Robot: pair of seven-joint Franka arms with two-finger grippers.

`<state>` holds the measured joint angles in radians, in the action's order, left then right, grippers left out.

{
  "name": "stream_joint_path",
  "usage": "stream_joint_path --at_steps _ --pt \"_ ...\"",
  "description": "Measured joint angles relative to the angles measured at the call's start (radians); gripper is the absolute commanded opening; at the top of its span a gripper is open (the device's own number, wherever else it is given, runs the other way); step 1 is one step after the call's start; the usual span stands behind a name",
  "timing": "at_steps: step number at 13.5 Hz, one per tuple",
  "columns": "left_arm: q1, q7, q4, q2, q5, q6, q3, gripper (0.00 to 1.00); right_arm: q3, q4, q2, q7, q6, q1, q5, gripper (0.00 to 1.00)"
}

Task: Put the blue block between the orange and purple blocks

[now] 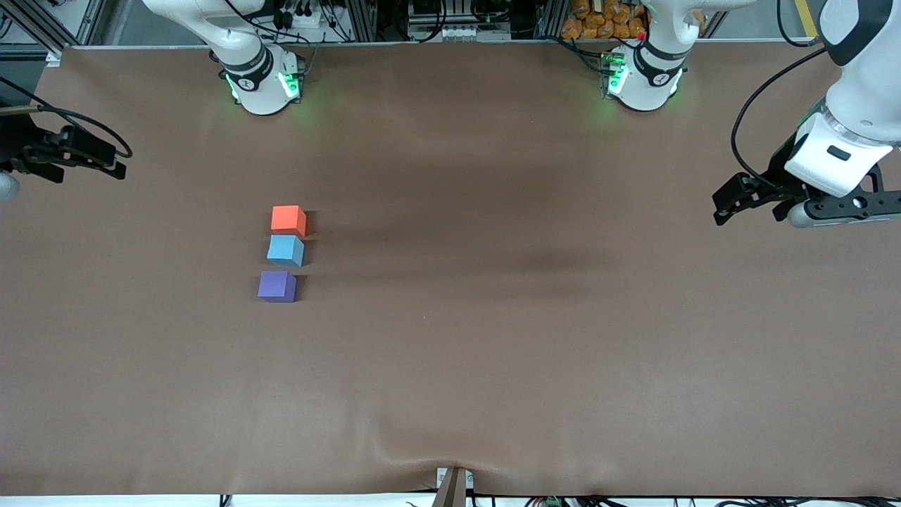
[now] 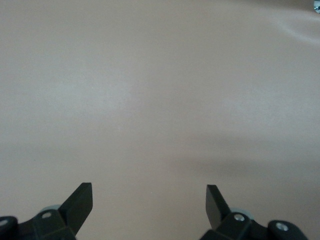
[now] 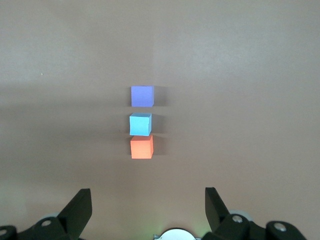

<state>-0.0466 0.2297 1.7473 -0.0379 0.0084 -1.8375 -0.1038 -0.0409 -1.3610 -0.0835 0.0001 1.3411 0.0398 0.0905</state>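
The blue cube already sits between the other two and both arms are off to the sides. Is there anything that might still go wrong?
Little, probably. The blue block sits tight against the orange block, with a visible gap to the purple block, so any touch-up could nudge its neighbours. The right gripper, open at the table's edge, points down; a careless sweep might scatter the row. The left gripper is open over bare table.

White arms (image 1: 855,84), blk fingers (image 2: 80,202), green base LEDs.

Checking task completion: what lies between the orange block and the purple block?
The blue block lies between the orange block and the purple block, seen in front and right wrist views.
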Motion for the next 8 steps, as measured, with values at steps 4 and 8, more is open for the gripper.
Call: stream_joint_path --at_steps 4,8 --pt "0.000 0.000 -0.017 -0.025 0.025 0.076 -0.028 1.00 0.013 -0.054 0.034 -0.011 0.020 -0.011 0.000 1.00" --pt "0.006 -0.003 -0.043 -0.068 0.027 0.159 -0.027 1.00 0.033 -0.057 0.036 -0.011 0.020 -0.011 -0.010 1.00"
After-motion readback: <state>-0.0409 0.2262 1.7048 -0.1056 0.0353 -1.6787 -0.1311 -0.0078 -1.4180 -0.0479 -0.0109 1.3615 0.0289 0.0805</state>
